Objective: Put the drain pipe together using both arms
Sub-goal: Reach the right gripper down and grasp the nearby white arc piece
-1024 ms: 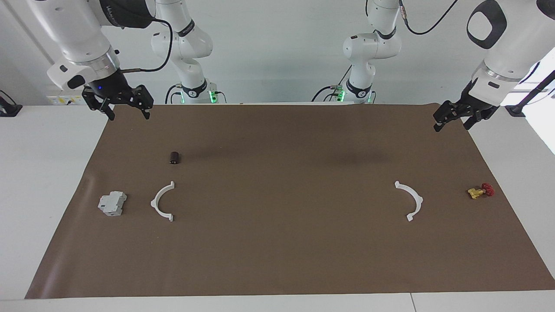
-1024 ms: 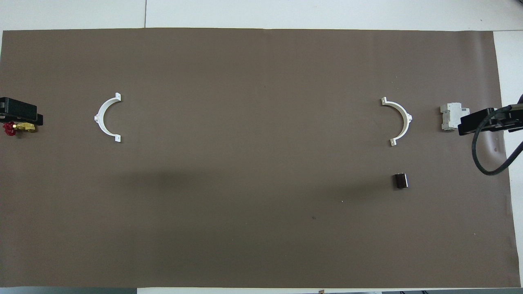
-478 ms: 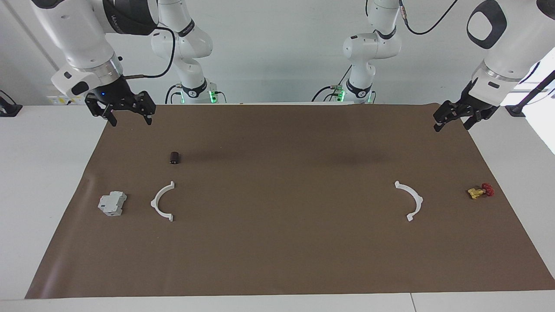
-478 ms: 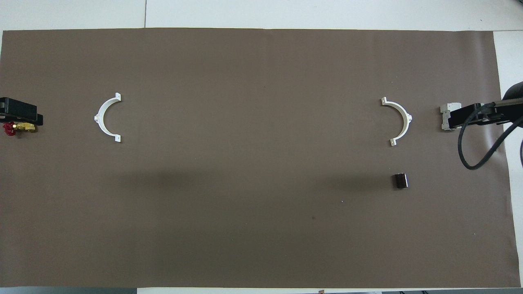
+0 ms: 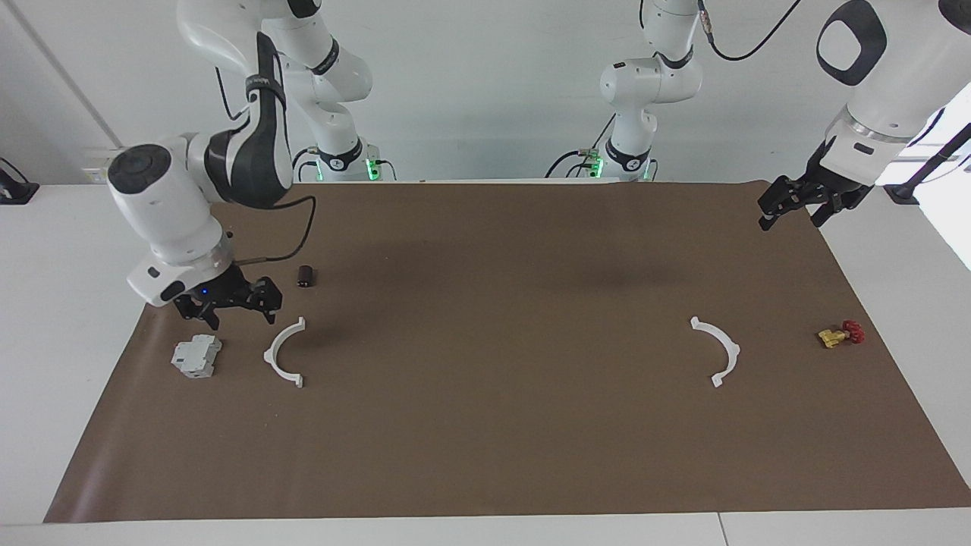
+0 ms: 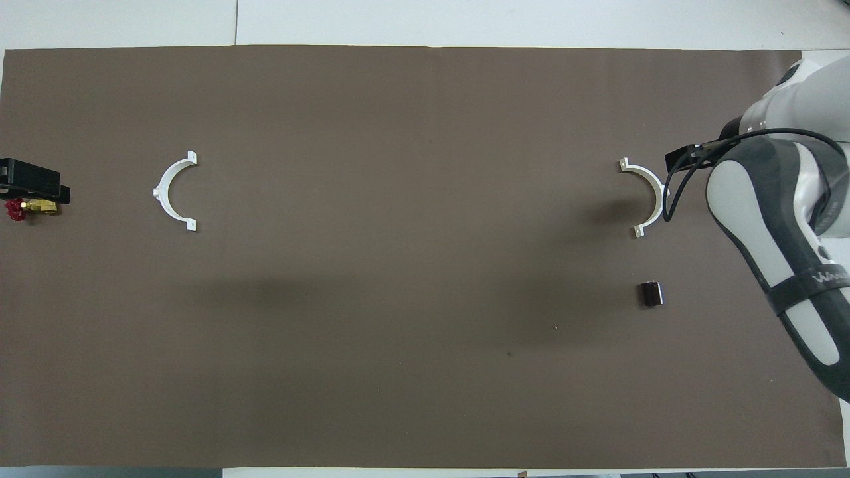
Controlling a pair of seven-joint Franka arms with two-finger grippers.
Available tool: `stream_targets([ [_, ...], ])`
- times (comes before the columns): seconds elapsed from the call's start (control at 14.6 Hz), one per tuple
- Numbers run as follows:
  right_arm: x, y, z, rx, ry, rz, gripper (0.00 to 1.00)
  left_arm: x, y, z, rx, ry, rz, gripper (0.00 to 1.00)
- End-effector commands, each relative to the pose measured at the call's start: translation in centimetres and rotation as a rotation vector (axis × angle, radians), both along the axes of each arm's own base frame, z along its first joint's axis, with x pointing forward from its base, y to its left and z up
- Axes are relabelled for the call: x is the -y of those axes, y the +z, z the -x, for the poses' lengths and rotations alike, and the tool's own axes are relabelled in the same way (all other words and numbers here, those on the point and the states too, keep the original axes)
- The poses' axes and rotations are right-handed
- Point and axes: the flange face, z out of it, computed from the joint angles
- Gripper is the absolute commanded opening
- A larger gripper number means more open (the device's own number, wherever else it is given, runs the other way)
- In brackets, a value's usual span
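The drain pipe lies in two separate white half-rings on the brown mat point(image 5: 485, 455). One half-ring point(image 5: 270, 354) point(image 6: 649, 174) is toward the right arm's end. The other half-ring point(image 5: 734, 350) point(image 6: 159, 192) is toward the left arm's end. My right gripper point(image 5: 239, 317) is open and empty, a hand's length above the mat between the grey block point(image 5: 196, 356) and the first half-ring, touching neither. My left gripper point(image 5: 790, 216) point(image 6: 32, 182) is open and empty, and it waits high over the mat's edge at its own end.
A small yellow-and-red valve point(image 5: 840, 334) point(image 6: 26, 209) lies beside the half-ring at the left arm's end. A small dark cylinder point(image 5: 305, 276) point(image 6: 651, 294) sits nearer to the robots than the other half-ring. The right arm hides the grey block in the overhead view.
My right arm has swung down from high over the mat's corner to a hand's length above the mat, beside the grey block and half-ring. The left arm and all objects have not moved.
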Motion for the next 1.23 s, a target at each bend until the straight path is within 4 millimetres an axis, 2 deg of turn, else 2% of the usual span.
stream_targets([
  [0.0, 0.4, -3.9, 1.4, 0.025, 0.029, -0.015, 0.92, 0.0, 0.1, 0.3, -0.004, -0.005, 0.004, 1.0],
  [0.07, 0.7, -6.8, 1.0, 0.002, 0.055, -0.013, 0.89, 0.0, 0.0, 0.5, -0.022, -0.004, 0.005, 1.0],
  [0.14, 0.8, -8.7, 0.5, 0.013, 0.075, -0.01, 0.85, -0.4, 0.0, 0.7, -0.026, 0.002, 0.005, 1.0],
  [0.2, 1.3, -9.8, 0.4, 0.019, 0.088, -0.008, 0.82, -0.5, 0.1, 0.5, -0.013, 0.005, 0.004, 1.0],
  [0.27, 2.1, -9.8, 0.5, 0.016, 0.087, -0.008, 0.77, -0.5, 0.1, 0.4, -0.01, 0.008, 0.004, 1.0],
  [0.41, 2.0, -10.7, 1.0, 0.004, 0.088, -0.01, 0.69, -0.6, -1.0, 0.3, 0.026, 0.001, -0.005, 1.0],
  [0.61, 1.9, -11.2, 1.3, -0.005, 0.073, -0.029, 0.65, -0.8, -4.5, 0.0, 0.086, 0.0, -0.012, 1.0],
  [0.75, 1.9, -11.3, 1.5, -0.007, 0.068, -0.034, 0.56, -0.9, -7.7, -1.5, 0.087, 0.0, -0.013, 0.99],
  [0.96, 1.9, -11.7, 1.8, -0.012, 0.08, -0.034, 0.49, -0.9, -13.5, -4.2, 0.09, -0.006, -0.016, 0.95],
  [1.02, 1.9, -11.7, 1.8, -0.012, 0.09, -0.033, 0.39, -0.8, -15.0, -4.8, 0.099, -0.02, -0.017, 0.95],
  [1.16, 1.7, -11.6, 1.8, -0.012, 0.091, -0.034, 0.1, -0.6, -18.7, -5.8, 0.107, -0.032, -0.019, 0.91],
])
